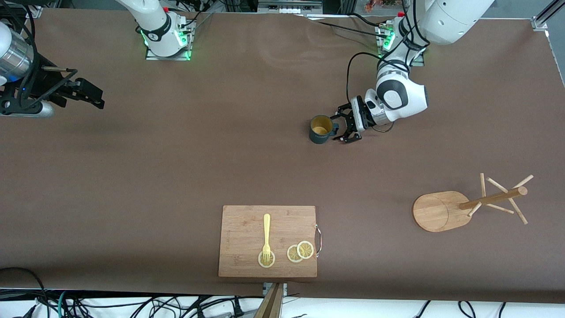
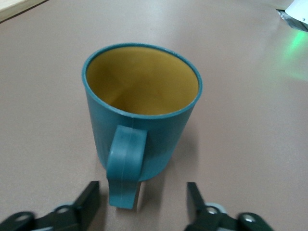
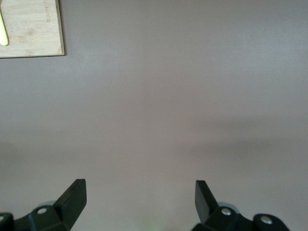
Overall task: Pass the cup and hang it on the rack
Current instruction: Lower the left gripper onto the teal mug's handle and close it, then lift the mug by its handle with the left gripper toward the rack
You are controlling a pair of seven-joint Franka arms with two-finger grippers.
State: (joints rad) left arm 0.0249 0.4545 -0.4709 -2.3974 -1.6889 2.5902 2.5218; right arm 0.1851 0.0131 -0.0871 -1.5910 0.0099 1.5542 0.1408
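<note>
The cup (image 1: pixel 321 129), a small dark teal mug with a mustard-yellow inside and a small side handle, stands upright on the brown table (image 1: pixel 176 168), in the part toward the left arm's end and well apart from the rack.

The left gripper (image 1: pixel 346 128) is low at the table, just beside the cup on its handle side. In the left wrist view the cup (image 2: pixel 142 108) faces the camera with its handle toward the gripper (image 2: pixel 144 202). The two black fingers (image 2: pixel 89 199) stand apart, one on each side of the handle's lower end, with a gap on both sides; neither finger appears to touch the handle, though the contact zone lies at the edge of that view. Nothing is held.

The rack (image 1: pixel 474 203), a light wooden mug tree with an oval flat base, a central pole and thin angled pegs, stands nearer to the front camera than the cup, toward the left arm's end of the table.

The right gripper (image 1: pixel 86 93) waits above the right arm's end of the table, jaws spread wide with nothing between them, as the right wrist view (image 3: pixel 140 197) confirms.

A rectangular bamboo cutting board (image 1: pixel 247 229) lies near the front edge of the table. It carries a pale yellow fork (image 1: pixel 266 236) and three lemon slices (image 1: pixel 300 251).
</note>
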